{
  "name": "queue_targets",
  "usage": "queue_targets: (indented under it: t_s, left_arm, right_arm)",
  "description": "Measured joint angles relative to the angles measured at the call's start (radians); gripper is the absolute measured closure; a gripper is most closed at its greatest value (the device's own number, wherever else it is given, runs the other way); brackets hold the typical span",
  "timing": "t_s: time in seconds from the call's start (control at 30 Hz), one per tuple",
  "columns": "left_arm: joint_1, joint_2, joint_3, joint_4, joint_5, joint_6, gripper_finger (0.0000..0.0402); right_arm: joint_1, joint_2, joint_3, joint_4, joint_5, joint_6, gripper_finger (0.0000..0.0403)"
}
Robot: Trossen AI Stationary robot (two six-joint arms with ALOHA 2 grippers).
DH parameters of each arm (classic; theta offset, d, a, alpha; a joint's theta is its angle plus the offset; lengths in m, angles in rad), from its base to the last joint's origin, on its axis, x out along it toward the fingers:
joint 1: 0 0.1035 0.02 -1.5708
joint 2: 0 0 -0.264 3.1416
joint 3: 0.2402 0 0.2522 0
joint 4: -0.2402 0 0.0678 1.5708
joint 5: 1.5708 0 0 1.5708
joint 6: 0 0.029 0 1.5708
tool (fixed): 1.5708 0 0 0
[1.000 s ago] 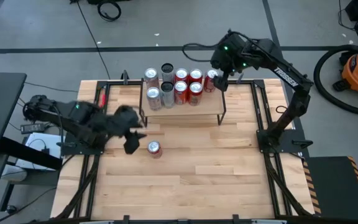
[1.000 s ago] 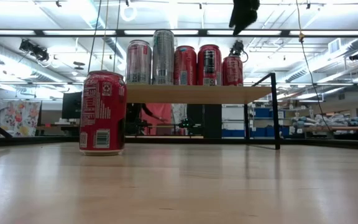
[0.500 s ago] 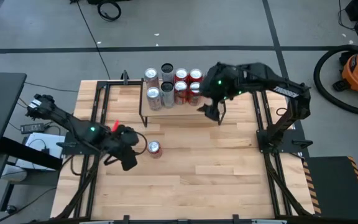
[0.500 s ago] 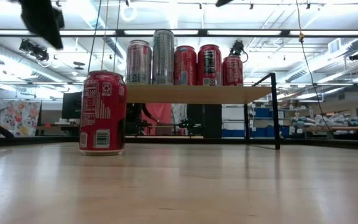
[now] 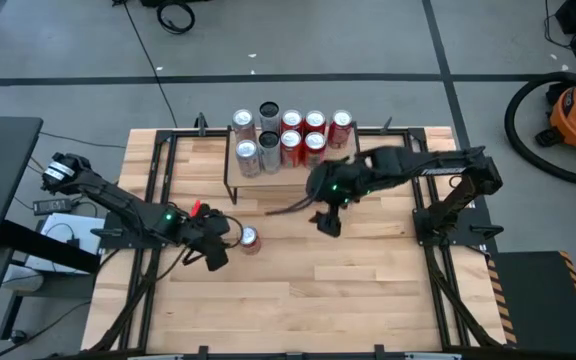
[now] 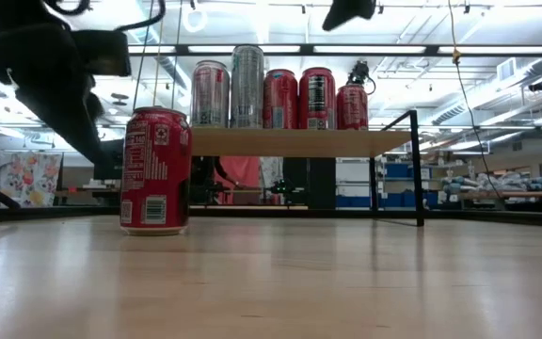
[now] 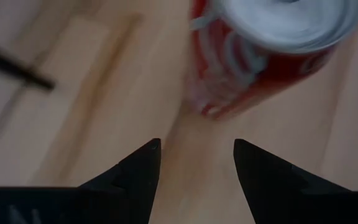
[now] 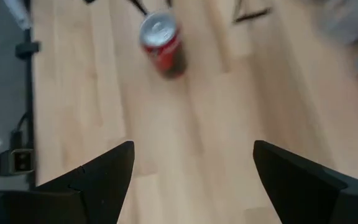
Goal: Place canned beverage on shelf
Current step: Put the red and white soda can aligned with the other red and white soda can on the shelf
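left gripper (image 5: 220, 250) lowered beside red can (image 5: 249, 238), fingers open, right gripper (image 5: 328, 221) open, nine cans on shelf (image 5: 338, 166)

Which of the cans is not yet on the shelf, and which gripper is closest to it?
The red can standing alone on the table, in front of the shelf; all other cans stand on the shelf. The left gripper is right beside it, fingers open.

Red can (image 6: 155, 170) beside shelf (image 6: 299, 142)
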Motion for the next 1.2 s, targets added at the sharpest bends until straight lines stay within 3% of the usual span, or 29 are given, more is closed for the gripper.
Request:
queue_targets:
  t_s: [0.1,0.43,0.7,1.2]
  left_arm:
    - [0.017,0.000,-0.049,0.125,0.008,0.076,0.0189]
    - [0.093,0.000,-0.066,0.262,0.039,0.248,0.0191]
    - [0.118,0.065,-0.066,0.398,0.053,0.244,0.0209]
    - [0.118,0.307,-0.064,0.830,0.041,0.238,0.0209]
  right_arm:
    - [0.026,0.000,-0.073,0.071,-0.021,0.031,0.0065]
    - [0.065,0.000,-0.275,0.359,-0.008,0.046,0.0065]
    - [0.064,0.000,-0.361,0.461,0.013,0.042,0.0065]
    - [0.055,0.000,-0.490,0.659,0.074,-0.015,0.0064]
